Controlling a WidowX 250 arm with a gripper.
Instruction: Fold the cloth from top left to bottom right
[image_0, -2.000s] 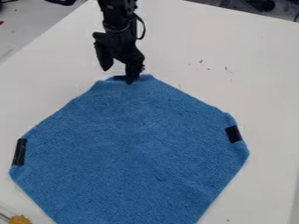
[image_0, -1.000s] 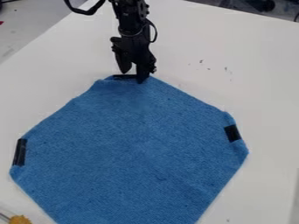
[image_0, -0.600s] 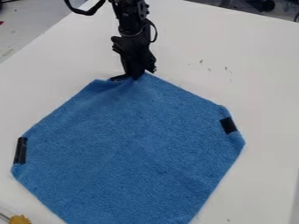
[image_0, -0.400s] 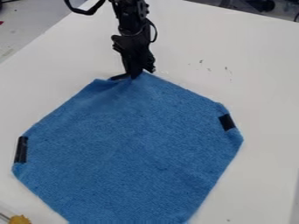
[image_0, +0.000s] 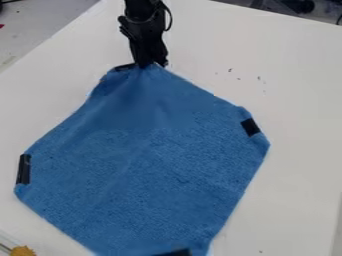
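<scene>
My hand (image_0: 143, 65) clamped on top edge of blue cloth (image_0: 147, 160). Cloth lay spread on white bench (image_0: 267, 65), black patches (image_0: 250, 127) at corners. Orange-yellow thing (image_0: 23, 251) sat near, lower left.

Blue cloth (image_0: 147, 160): quantity one. Black strips (image_0: 250, 127) at the cloth's edges: quantity four. Robot arm (image_0: 141, 9): quantity one. Two-finger gripper (image_0: 143, 65): quantity one. White tabletop (image_0: 280, 65): quantity one. Orange-yellow object (image_0: 23, 251): quantity one.
</scene>
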